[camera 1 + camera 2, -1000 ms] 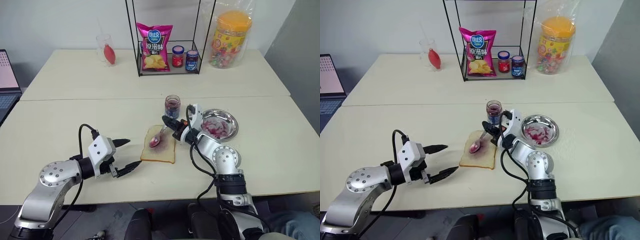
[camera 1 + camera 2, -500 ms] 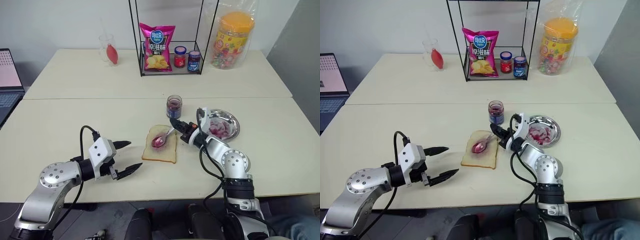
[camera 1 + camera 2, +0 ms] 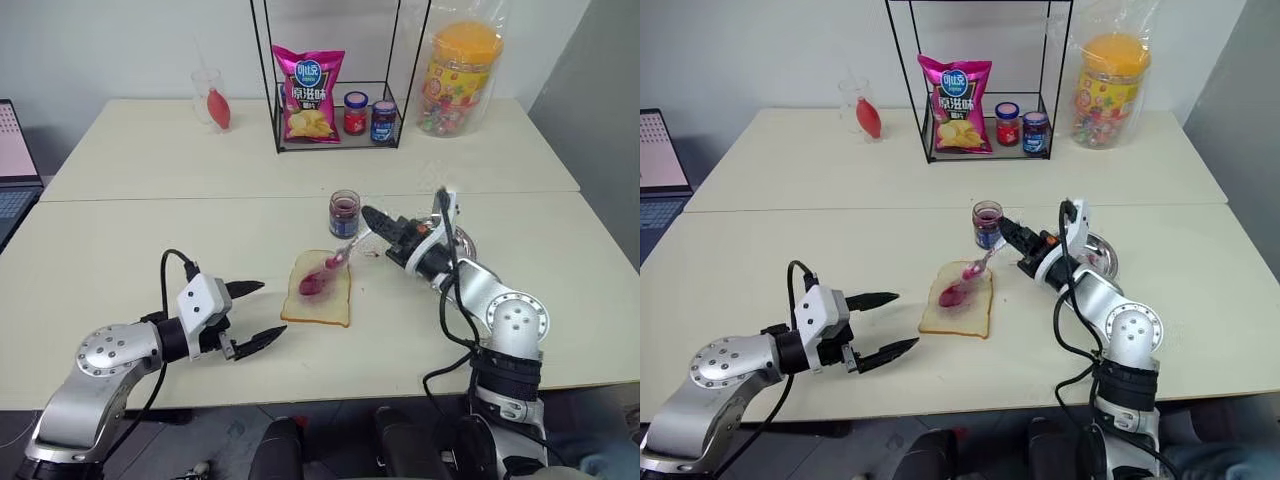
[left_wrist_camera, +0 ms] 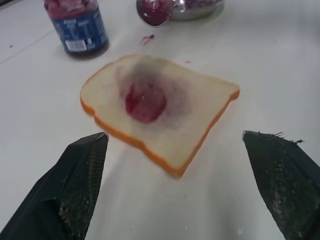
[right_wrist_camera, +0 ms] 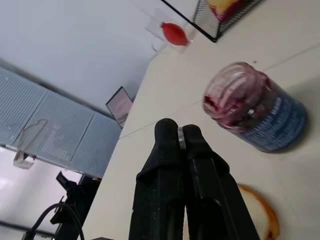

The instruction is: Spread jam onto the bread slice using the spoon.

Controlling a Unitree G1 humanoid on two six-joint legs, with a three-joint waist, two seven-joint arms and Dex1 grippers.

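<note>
We see the bread (image 3: 318,291) lying flat on the surface (image 3: 150,240) with a purple blob at its centre. Our right tool (image 3: 368,215) is clamped on the spoon (image 3: 340,258), raised over the bread's far edge, just beside the jam (image 3: 344,213). Our left tool (image 3: 256,313) gapes empty near the bread.

Office or lab (pale desks (image 3: 150,240), laptop (image 3: 12,170))
</note>
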